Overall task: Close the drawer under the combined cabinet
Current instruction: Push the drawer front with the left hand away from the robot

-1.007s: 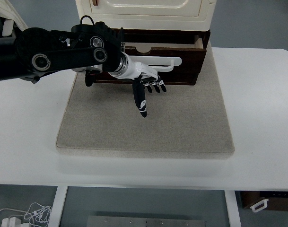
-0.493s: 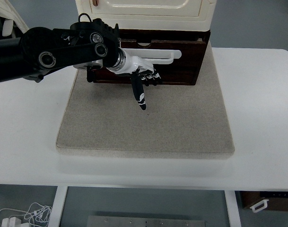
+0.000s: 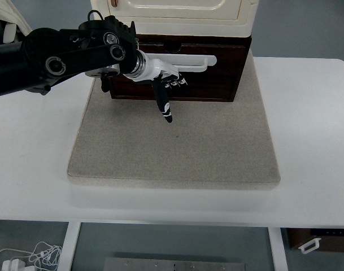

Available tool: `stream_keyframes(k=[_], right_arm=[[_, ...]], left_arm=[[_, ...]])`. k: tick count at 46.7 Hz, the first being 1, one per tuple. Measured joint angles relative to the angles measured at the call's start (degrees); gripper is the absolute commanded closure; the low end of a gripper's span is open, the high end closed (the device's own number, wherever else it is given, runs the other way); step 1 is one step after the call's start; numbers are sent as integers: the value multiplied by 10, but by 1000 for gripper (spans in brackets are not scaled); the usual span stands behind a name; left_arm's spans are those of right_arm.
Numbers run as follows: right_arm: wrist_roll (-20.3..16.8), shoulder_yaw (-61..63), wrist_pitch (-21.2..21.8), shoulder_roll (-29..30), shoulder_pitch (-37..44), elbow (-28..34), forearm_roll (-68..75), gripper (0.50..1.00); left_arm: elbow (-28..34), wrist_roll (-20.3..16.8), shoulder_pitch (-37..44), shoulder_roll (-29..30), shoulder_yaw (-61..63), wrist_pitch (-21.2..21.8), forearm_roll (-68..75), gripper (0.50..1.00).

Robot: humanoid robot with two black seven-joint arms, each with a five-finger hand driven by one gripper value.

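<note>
While my left arm reaches in from the left edge, the left hand (image 3: 167, 84) sits flat against the front of the drawer (image 3: 208, 76), right by its white handle (image 3: 191, 60). Four fingers (image 3: 175, 84) are curled and pressed together on the panel; the thumb (image 3: 164, 104) sticks out away from the drawer, over the mat (image 3: 177, 147). It grips nothing. The drawer is dark brown, under the cream cabinet (image 3: 174, 11), at the mat's far edge, front nearly flush with the cabinet; I can't tell if it's fully in. The mat lies on the table (image 3: 313, 130).
</note>
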Motion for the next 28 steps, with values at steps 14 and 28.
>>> stream_keyframes(k=[14,28], right_arm=[[0,0,0,0,0,0,0,548],[0,0,0,0,0,0,0,548]], left_arm=[[23,-4,4,-1,-1,-2,-1,500],[14,-4,4,-1,-3,-6,-2,500]])
